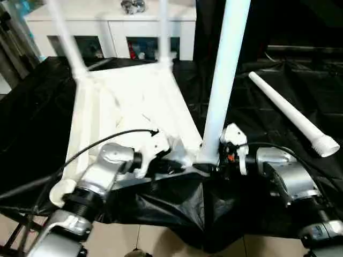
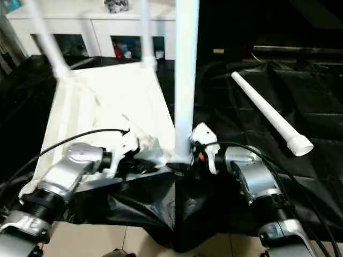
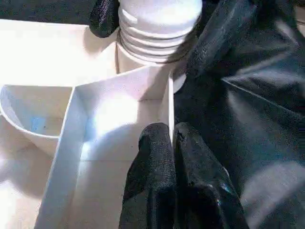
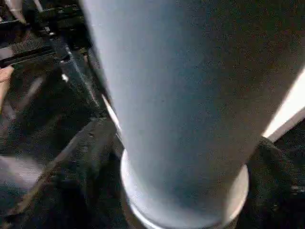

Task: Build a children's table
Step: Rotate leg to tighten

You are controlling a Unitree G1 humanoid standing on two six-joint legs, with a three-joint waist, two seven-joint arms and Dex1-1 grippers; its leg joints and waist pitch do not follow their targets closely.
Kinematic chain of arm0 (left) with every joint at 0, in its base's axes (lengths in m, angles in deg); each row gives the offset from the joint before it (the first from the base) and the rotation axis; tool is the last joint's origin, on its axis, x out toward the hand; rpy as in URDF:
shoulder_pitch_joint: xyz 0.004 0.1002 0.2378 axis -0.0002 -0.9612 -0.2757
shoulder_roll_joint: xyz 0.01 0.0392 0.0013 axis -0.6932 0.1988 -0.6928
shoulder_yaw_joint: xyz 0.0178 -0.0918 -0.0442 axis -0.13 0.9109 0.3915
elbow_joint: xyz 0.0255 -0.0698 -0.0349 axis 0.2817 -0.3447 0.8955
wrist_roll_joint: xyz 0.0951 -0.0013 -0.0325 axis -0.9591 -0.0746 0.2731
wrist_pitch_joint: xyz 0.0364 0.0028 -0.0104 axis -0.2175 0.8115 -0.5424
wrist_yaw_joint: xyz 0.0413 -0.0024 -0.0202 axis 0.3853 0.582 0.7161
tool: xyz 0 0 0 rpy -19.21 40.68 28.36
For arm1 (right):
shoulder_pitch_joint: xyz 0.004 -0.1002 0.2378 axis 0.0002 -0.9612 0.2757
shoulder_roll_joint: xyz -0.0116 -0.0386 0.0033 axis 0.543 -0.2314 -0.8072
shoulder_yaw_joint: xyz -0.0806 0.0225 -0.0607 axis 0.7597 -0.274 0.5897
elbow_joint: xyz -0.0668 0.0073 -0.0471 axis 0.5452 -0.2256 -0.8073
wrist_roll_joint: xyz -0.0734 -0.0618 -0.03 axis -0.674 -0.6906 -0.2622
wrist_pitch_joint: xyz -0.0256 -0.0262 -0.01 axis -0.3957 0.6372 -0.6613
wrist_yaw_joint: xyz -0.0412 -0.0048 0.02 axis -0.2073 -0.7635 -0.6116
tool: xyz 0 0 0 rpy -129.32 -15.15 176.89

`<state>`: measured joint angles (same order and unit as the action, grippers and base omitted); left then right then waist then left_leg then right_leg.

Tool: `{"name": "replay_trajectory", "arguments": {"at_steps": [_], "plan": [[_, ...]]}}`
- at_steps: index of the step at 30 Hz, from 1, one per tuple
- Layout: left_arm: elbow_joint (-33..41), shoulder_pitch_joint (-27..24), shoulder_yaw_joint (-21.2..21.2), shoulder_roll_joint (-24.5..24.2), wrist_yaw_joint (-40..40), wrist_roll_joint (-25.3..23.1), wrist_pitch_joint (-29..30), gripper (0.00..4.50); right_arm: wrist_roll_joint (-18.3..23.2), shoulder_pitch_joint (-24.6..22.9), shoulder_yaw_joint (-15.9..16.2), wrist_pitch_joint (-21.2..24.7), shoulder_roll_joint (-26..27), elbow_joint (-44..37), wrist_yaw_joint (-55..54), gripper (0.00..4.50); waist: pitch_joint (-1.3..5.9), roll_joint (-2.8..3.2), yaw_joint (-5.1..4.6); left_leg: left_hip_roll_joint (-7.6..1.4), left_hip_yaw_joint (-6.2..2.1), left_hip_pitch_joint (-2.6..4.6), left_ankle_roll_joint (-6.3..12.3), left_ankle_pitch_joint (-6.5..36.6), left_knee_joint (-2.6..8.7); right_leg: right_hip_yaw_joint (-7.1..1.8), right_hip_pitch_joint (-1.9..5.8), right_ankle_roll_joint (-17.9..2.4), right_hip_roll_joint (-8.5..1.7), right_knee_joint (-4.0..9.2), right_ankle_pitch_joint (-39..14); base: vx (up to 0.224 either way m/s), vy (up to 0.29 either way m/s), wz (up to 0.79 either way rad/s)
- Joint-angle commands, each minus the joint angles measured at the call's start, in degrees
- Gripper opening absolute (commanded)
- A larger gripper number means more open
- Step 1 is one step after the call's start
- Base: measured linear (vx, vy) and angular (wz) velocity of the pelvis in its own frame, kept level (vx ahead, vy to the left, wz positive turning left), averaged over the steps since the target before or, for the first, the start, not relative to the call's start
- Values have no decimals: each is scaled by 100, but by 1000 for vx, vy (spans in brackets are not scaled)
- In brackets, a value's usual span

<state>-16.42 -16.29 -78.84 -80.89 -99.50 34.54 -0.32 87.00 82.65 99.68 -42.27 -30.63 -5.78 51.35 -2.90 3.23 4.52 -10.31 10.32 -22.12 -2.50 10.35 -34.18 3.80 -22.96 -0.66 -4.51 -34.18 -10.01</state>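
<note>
White plastic made up everything I had to work with: the ribbed rectangular tabletop [image 1: 123,107] lay underside-up on the black-draped work table [image 1: 32,112], two tapered tube legs standing at its far corners. A third white tube leg [image 1: 222,80] stood upright in the near corner socket at about five o'clock of the top, threads part-seated. My left pincer [image 3: 174,157] was pinched shut on the tabletop's thin rim wall, steadying it. My right pincer [image 1: 228,155] stood wide around that leg's base, gripping nothing that I could see. The fourth loose white leg [image 2: 270,115] lay at two o'clock. I judged it light, stiff and slick; best gripped low, near the threads.
</note>
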Motion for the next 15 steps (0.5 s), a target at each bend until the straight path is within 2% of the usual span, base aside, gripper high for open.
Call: {"name": "replay_trajectory", "arguments": {"at_steps": [1,7,11,12,13,14,15], "plan": [[331,81,-212,149,-208,180,-155,0,150,-17,425,43,166,-305,290,332,388,-38,-22,-307,-86,125,358,1227,406,-249,265,-1351,-389,394,-1262,0,0,0],[345,75,-221,118,-214,207,-151,0,143,-100,466,151,215,-416,288,284,402,-32,14,-310,-90,123,348,1120,402,-246,272,-1384,-387,365,-1054,0,0,0],[279,96,-148,236,30,150,-113,0,53,-142,411,209,351,-342,-20,275,394,-41,11,-306,-88,123,340,1136,404,-246,265,-1372,-388,375,-1114,0,0,0],[202,135,-89,333,228,113,-104,0,-56,-120,347,232,468,-204,-361,275,390,-39,7,-301,-90,127,313,1202,409,-244,265,-1351,-393,389,-1229,0,0,0],[4,249,32,576,741,21,-46,0,-393,-7,196,157,763,247,-1352,274,376,-54,-23,-296,-87,120,241,1221,414,-256,243,-1322,-394,397,-1330,0,0,0],[-53,283,63,649,892,-6,-32,0,-482,31,150,152,848,386,-1641,274,347,-45,-64,-270,-98,126,117,1398,433,-240,233,-1270,-398,436,-1676,0,0,0],[-138,342,92,774,1118,-51,2,0,-542,97,24,186,1015,586,-2117,273,352,-52,-78,-262,-109,146,55,1502,441,-230,244,-1205,-404,457,-1884,0,0,0]]}}
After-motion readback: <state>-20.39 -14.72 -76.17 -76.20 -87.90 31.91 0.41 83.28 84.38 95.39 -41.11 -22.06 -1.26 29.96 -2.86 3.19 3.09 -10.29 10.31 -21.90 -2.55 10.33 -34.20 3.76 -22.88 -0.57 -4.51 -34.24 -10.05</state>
